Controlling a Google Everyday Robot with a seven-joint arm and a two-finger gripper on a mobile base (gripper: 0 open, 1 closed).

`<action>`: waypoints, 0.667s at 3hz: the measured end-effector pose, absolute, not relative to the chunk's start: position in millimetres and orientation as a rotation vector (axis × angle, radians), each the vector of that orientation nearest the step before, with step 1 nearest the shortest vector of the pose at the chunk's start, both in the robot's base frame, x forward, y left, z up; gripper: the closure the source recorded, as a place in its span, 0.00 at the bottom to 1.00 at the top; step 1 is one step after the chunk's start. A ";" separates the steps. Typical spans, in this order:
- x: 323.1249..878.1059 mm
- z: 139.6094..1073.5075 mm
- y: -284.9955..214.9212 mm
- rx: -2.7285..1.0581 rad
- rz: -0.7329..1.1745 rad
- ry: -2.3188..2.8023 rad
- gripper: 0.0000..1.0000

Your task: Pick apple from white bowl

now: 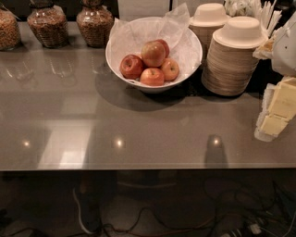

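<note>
A large glossy white bowl (115, 62) lined with crinkled white paper stands at the back middle of the grey counter. Several red-yellow apples (153, 53) are piled inside it, one on top of the others. My gripper (276, 113) is at the right edge of the view, well above the counter. It is well to the right of the bowl and nearer the front, with its white arm part (286, 46) above it. It holds nothing that I can see.
Two stacks of beige disposable bowls (231, 60) stand right of the white bowl, between it and the gripper. Three glass jars (95, 23) of food line the back left. White utensils (264, 14) stand at the back right. The counter's front edge (138, 169) runs across, with cables on the floor below.
</note>
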State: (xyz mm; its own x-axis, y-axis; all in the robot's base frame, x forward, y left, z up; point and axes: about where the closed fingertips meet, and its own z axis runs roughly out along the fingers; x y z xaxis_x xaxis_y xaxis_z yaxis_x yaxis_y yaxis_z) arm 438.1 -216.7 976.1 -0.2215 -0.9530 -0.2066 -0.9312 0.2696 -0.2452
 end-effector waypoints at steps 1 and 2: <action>438.1 976.1 -216.7 -1.725 -0.098 2.232 0.00; 441.9 975.8 -214.2 -1.699 -0.099 2.211 0.00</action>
